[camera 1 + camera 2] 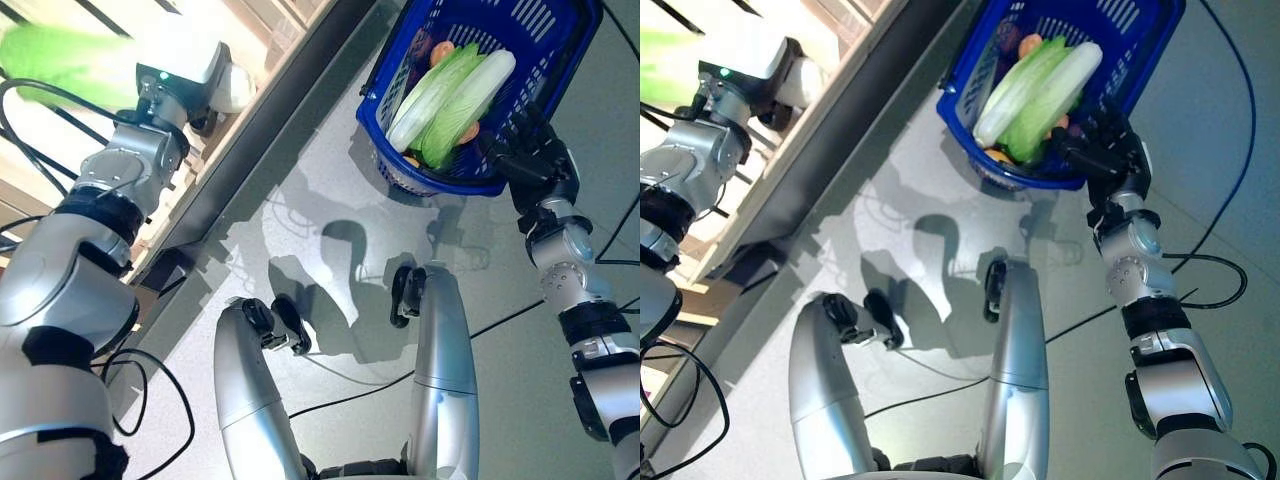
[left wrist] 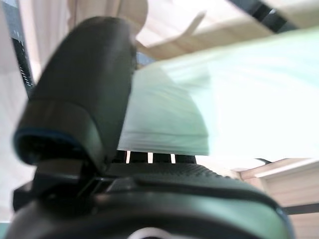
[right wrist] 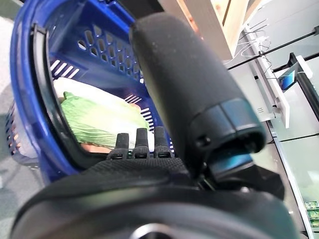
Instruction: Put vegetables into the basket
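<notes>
My left hand (image 2: pixel 84 94) is raised at the wooden stand, up on the left. Its thumb and fingers are closing round a long pale green leafy vegetable (image 2: pixel 224 109), which also shows in the left eye view (image 1: pixel 60 60). The blue plastic basket (image 1: pixel 378 85) stands on the floor at the upper right. In it lie two long green and white leafy cabbages (image 1: pixel 450 90), roundish orange-brown vegetables (image 1: pixel 441 52) and a dark purple vegetable (image 1: pixel 420 45). My right hand (image 1: pixel 535 155) rests at the basket's near rim with its fingers straight, and holds nothing.
The wooden stand (image 1: pixel 290 30) with its dark base rail (image 1: pixel 250 150) runs diagonally along the left. Grey floor (image 1: pixel 330 200) lies between the stand and the basket.
</notes>
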Available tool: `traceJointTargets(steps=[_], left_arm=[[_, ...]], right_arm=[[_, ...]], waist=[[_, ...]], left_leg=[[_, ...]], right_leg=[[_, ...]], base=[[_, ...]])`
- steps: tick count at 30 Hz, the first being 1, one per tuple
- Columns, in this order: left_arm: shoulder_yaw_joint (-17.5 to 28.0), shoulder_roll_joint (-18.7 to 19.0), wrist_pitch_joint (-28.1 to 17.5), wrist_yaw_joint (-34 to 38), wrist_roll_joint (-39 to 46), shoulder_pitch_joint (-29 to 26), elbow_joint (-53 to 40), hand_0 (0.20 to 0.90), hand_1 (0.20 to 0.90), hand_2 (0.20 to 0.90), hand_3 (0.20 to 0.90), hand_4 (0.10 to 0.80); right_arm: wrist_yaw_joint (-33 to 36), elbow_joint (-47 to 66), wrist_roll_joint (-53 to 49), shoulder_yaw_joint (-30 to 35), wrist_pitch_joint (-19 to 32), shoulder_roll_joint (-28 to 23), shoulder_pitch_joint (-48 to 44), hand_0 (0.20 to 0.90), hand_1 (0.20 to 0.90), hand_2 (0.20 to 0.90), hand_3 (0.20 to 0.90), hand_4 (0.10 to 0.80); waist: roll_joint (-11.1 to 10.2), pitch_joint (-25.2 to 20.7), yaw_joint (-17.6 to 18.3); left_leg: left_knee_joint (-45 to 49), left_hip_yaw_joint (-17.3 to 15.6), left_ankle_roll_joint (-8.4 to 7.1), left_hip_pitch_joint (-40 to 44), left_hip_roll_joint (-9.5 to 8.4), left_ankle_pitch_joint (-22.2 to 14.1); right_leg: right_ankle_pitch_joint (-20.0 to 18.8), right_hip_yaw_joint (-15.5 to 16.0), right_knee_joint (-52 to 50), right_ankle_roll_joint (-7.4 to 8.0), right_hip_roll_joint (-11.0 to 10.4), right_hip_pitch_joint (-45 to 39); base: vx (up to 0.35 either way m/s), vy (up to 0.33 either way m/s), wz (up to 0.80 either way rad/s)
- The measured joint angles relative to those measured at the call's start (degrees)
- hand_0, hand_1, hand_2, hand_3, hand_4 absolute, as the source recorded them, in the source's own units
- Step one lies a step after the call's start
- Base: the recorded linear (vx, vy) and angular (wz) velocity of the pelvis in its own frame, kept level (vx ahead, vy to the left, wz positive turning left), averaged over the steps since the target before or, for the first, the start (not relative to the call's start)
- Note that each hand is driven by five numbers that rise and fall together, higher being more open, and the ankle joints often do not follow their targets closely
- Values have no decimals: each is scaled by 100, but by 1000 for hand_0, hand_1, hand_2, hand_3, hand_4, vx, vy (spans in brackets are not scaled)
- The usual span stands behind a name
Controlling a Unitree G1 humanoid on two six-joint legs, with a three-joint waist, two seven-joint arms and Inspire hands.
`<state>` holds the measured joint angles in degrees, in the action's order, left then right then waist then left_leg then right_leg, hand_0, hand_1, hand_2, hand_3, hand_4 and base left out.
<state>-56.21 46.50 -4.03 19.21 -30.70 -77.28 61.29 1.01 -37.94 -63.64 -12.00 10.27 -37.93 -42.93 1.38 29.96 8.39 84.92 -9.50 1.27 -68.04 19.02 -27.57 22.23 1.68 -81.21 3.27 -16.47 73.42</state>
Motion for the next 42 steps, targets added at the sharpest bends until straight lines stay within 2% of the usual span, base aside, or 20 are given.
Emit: traceJointTargets(steps=[6, 10, 15, 23, 25, 28, 29, 31, 34, 38, 42], left_arm=[[53, -21, -21, -1, -1, 483, 20, 300, 300, 300, 300, 400], [154, -58, -158, -1, 83, 910, 49, 300, 300, 300, 300, 400], [888, -102, -427, 20, 708, 1248, 7, 300, 300, 300, 300, 400], [2201, -146, -918, 58, 2008, 1973, -614, 300, 300, 300, 300, 400], [2277, -149, -1041, 48, 2266, 2169, -731, 300, 300, 300, 300, 400], [2794, -361, -1052, -101, 2717, 2531, -961, 300, 300, 300, 300, 400], [2825, -376, -1064, -116, 2794, 2643, -1027, 300, 300, 300, 300, 400], [3208, -499, -1148, -282, 3250, 3204, -1430, 300, 300, 300, 300, 400], [3664, -763, -1151, -580, 3812, 3526, -1645, 300, 300, 300, 300, 400], [3970, -1033, -1152, -982, 4707, 3816, -2056, 300, 300, 300, 300, 400], [4033, -1464, -1153, -1281, 5407, 3997, -2293, 300, 300, 300, 300, 400]], right_arm=[[0, 0, 4, 4, 0, 7, 21, 900, 900, 900, 900, 800], [-27, 5, 26, 0, 1, 60, 104, 900, 900, 900, 900, 800], [-112, 19, 43, 1, 4, 102, 237, 900, 900, 900, 900, 800], [-324, 71, 533, -184, -172, 536, 643, 900, 900, 900, 900, 800], [-381, 248, 714, -344, -254, 600, 763, 900, 900, 900, 900, 800], [-504, 430, 749, -409, -351, 827, 898, 900, 900, 900, 900, 800], [-516, 451, 752, -411, -365, 870, 953, 900, 900, 900, 900, 800], [-742, 612, 963, -415, -377, 982, 1276, 900, 900, 900, 900, 800], [-1146, 735, 1172, -410, -483, 985, 1418, 900, 900, 900, 900, 800], [-1652, 972, 1171, -410, -744, 963, 1400, 900, 900, 900, 900, 800], [-1783, 1115, 1171, -482, -952, 978, 1386, 900, 900, 900, 900, 800]], waist=[[0, 0, -3], [-4, -2, -5], [-14, -6, -5], [-116, -57, -45], [-133, -209, -82], [-195, -255, -127], [-193, -315, -141], [-194, -725, -195], [-179, -766, -320], [-112, -934, -331], [-40, -1172, -364]], left_leg=[[-329, -41, -49, 522, -18, 28], [-922, -103, -192, 1304, -85, 111], [-1640, -192, -293, 2183, -213, 213], [-3343, -214, -549, 3979, -499, 642], [-3657, -215, -611, 4258, -521, 700], [-4536, -320, -669, 5066, -612, 1009], [-4687, -346, -677, 5169, -617, 1044], [-5223, -393, -736, 5423, -628, 1243], [-6170, -499, -783, 6135, -654, 1625], [-7465, -504, -837, 6859, -720, 2226], [-7875, -495, -838, 7139, -729, 2353]], right_leg=[[-10, 91, 315, 16, 9, -537], [-66, 213, 871, 105, 54, -1323], [-107, 324, 1493, 160, 62, -2180], [-256, 629, 2837, 173, 137, -3917], [-265, 674, 3064, 172, 173, -4156], [-451, 814, 3730, 154, 222, -4886], [-464, 829, 3838, 158, 240, -4983], [-590, 894, 4314, 175, 362, -5213], [-863, 989, 5089, 165, 547, -5867], [-1314, 1040, 6237, 213, 814, -6598], [-1613, 1119, 6980, 276, 936, -7063]], base=[[22, 8, -1], [57, 26, -4], [91, -10, -1], [88, -32, 1], [68, -12, -3], [125, -13, -2], [153, -23, -2], [189, -33, 0], [215, -37, -2], [104, -12, 12], [21, -10, 7]])
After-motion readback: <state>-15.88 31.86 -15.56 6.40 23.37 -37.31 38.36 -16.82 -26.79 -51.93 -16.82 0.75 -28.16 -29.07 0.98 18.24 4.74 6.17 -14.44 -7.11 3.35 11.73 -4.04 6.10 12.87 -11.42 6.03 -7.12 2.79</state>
